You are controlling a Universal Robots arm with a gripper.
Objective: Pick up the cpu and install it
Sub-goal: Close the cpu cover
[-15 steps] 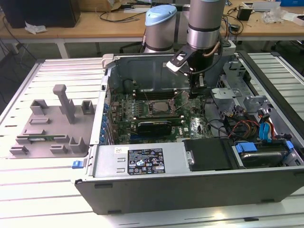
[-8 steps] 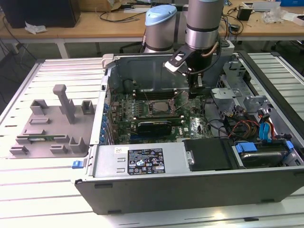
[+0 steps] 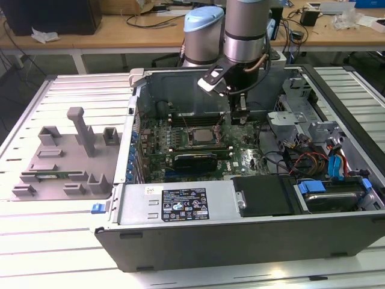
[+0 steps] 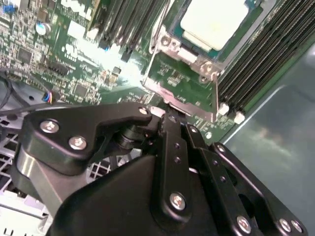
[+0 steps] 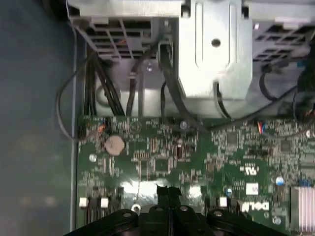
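As the grey-and-blue robot arm (image 3: pixel 243 30) reaches down from above, the large grey metal computer case (image 3: pixel 180 241) lies open on the white slatted table (image 3: pixel 60 253). Inside the case are a green motherboard (image 3: pixel 180 147), a flat black box (image 3: pixel 264 195) along the near wall, a bundle of coloured cables (image 3: pixel 307 162), and a blue-tabbed drive (image 3: pixel 328 192) at the exterior view's right. A grey plastic fixture tray (image 3: pixel 60 162) sits on the table at the exterior view's left, just beside the case, with a narrow green stick (image 3: pixel 57 176) lying in one of its slots.

The cpu (image 3: pixel 201 133), a small flat square chip with a shiny silver top, lies on the motherboard inside the dark metal socket frame (image 4: pixel 170 43), flanked by rows of black memory slots (image 4: pixel 266 59).

The black gripper (image 3: pixel 239 120) hangs over the motherboard to the exterior view's right of the cpu, near it but apart. In both wrist views its fingers (image 5: pixel 162 191) are pressed together with nothing between them.
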